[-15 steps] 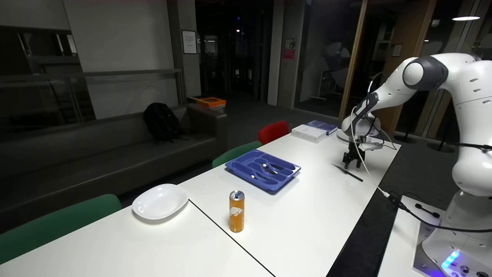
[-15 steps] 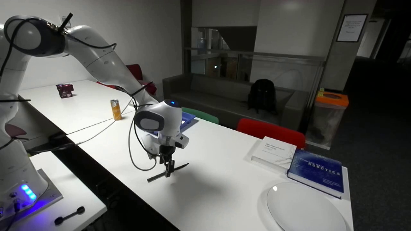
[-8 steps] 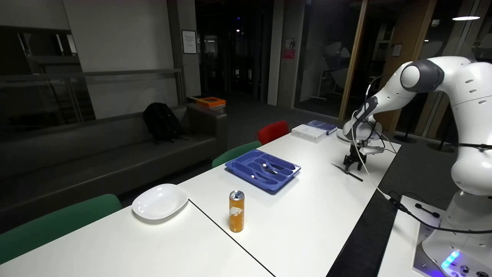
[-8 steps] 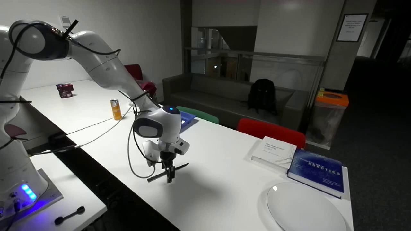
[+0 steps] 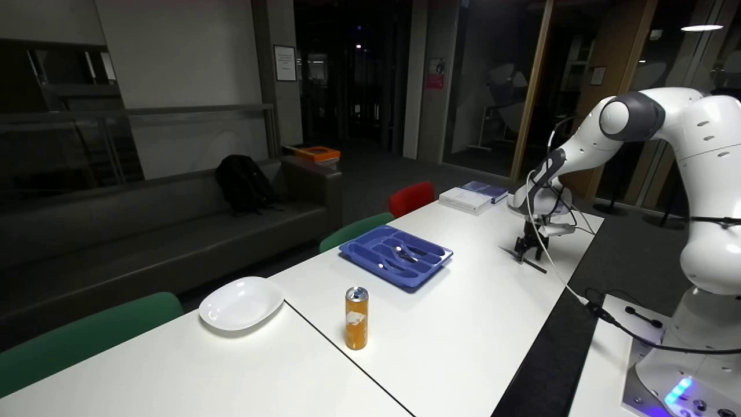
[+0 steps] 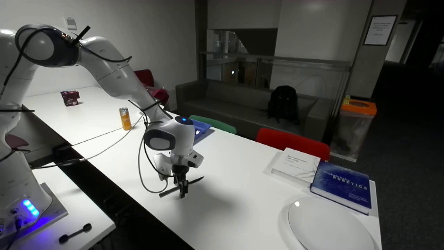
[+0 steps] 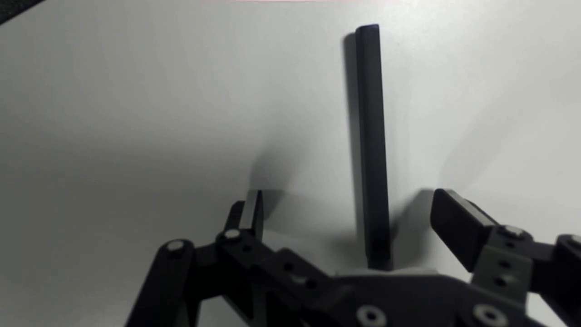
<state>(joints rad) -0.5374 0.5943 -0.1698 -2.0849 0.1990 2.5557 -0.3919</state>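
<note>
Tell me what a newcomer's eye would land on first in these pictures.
Probably the white robot arm, reaching over the white table in both exterior views. At its end, the open gripper straddles the black-handled knife lying on that table, with a gap on both sides of the handle in the wrist view. Next might come the blue cutlery tray and the upright orange can, bright on the same table.

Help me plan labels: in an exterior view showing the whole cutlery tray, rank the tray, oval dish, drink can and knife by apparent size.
1. Cutlery tray
2. Oval dish
3. Drink can
4. Knife, partly hidden
Dish and can sit in the foreground, which enlarges them.
</note>
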